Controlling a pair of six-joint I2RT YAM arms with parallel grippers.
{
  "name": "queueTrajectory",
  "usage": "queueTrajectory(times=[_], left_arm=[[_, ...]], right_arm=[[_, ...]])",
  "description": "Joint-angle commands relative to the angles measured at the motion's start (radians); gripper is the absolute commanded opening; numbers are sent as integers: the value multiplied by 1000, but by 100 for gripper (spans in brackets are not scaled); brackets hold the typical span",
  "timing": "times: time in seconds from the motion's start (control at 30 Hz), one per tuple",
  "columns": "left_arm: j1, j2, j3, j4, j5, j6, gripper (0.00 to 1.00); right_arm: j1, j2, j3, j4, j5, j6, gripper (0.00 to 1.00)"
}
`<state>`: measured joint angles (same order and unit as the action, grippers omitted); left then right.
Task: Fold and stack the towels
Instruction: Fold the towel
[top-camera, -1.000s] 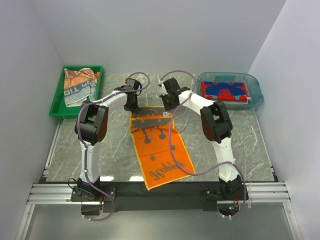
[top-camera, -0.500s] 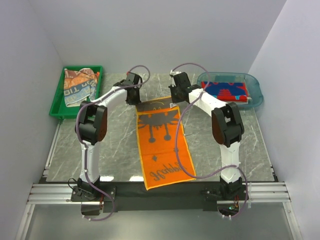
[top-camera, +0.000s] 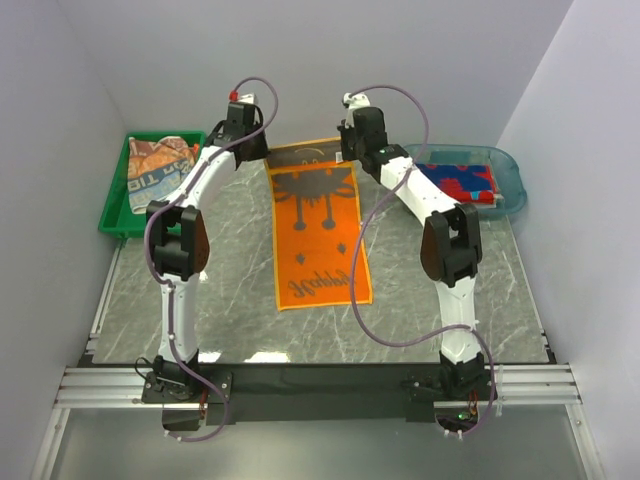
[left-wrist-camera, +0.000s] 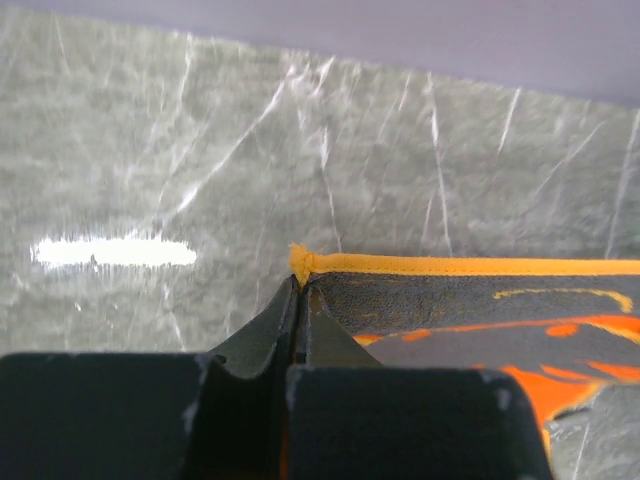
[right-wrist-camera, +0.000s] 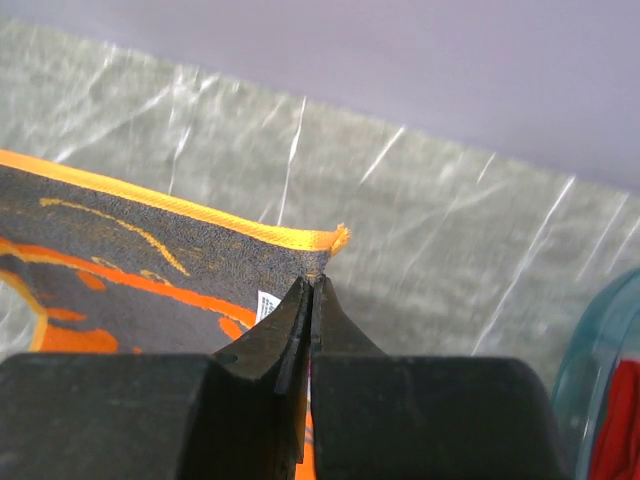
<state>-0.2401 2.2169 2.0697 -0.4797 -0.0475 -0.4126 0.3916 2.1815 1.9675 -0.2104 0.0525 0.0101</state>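
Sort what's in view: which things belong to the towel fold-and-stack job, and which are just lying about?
Job:
- orange towel, far corners pinched by left gripper and right gripper
- crumpled towels, far left
- red-and-blue towel, far right

Lying about:
- green tray, holding the crumpled towels
- clear blue tub, holding the red-and-blue towel
- marble table

This is a robotics lab test cell. Plain white walls (top-camera: 300, 60) box in a marble-patterned tabletop (top-camera: 210, 300) on three sides. An aluminium rail frame (top-camera: 100, 385) runs along its near edge, carrying two small robot arms (top-camera: 178, 250) with loose purple cables (top-camera: 385, 344). A green plastic tray (top-camera: 112, 212) and a clear blue tub (top-camera: 512, 185) sit at the far corners.
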Motion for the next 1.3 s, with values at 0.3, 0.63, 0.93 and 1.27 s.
queueTrajectory(times=[0.3,0.63,0.93,1.27], left_arm=[[30,-256,-275,173,69,41,1],[21,-508,-603,182,185,-54,1],[-5,-704,-977,207,216,-184,1],[-122,-806,-1189,221,196,-258,1]], right_arm=[[-39,-161,-217,180,66,-52,0],[-28,-382,-498,148,15,-29,0],[0,-592,-763,108,-28,68,0],[30,-696,-1018,120,-22,179,0]])
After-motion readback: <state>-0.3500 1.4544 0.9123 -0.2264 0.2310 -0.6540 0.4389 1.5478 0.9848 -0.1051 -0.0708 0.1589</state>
